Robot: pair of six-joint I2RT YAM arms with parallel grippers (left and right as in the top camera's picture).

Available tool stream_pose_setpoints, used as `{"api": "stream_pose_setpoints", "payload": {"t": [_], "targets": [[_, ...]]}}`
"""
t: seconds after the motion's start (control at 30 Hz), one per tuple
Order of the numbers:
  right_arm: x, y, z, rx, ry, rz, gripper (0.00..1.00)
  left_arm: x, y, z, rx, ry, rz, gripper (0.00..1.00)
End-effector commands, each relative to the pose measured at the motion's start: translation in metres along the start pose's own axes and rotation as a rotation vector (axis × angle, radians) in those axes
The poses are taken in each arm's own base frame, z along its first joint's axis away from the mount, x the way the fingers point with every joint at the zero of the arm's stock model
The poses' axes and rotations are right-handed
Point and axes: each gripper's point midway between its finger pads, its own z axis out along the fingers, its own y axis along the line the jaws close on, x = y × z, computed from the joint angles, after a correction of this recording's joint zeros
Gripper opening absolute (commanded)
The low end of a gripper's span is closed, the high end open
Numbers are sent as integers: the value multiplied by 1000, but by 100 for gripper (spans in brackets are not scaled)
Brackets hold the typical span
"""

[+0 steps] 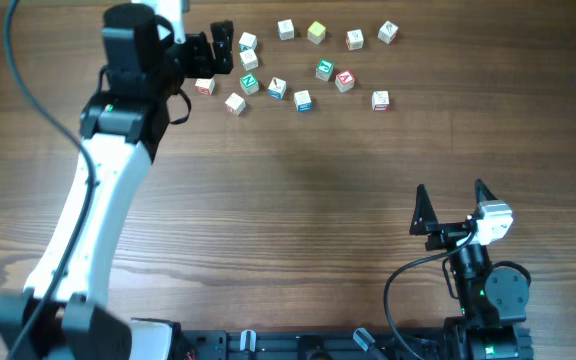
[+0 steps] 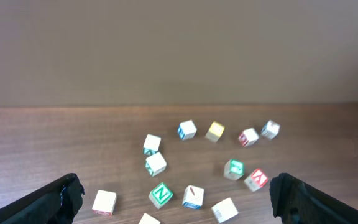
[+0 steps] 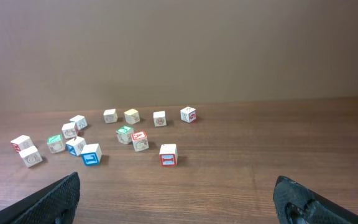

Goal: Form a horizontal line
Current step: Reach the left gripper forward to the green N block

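The left gripper is held above the wooden table, its jaws spread to their widest and nothing caught between them. In the left wrist view its two dark fingers are seen at the bottom corners, with bare wood and cubes between. The letter cubes are scattered loosely ahead of and beneath this gripper, so the horizontal line is not yet formed. The green N cube is found just ahead of the left gripper, almost centred between the fingers and slightly toward the left one, untouched. Just to its right a cube with a teal-blue side is seen, and further right and a little nearer a plain-looking white cube; these three run in a rough slant, not a straight row. To the left of the N, nearer the left finger, a red-edged cube is set apart. Further ahead a green-faced cube and a red-faced cube are placed close together, and beyond them a yellow cube is seen in the far scatter. The right gripper is likewise opened fully and left empty, well apart from everything; from it the whole cluster is viewed far ahead and mostly to the left, with one red-printed cube standing nearest.
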Motion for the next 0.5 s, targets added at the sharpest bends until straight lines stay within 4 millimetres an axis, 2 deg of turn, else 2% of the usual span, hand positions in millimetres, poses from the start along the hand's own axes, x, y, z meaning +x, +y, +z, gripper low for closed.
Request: {"api": "stream_pose_setpoints", "payload": {"t": [0.0,0.17,0.47], "targets": [[-3,2,-1,-12,-13,-18,100,35,3,36,-5,107,61,100],[-3,2,-1,-12,-13,-19,100,80,9,71,-6,224,62,100],[-3,2,-1,-12,-13,-19,100,125,20,99,-17,328,54,100]]}}
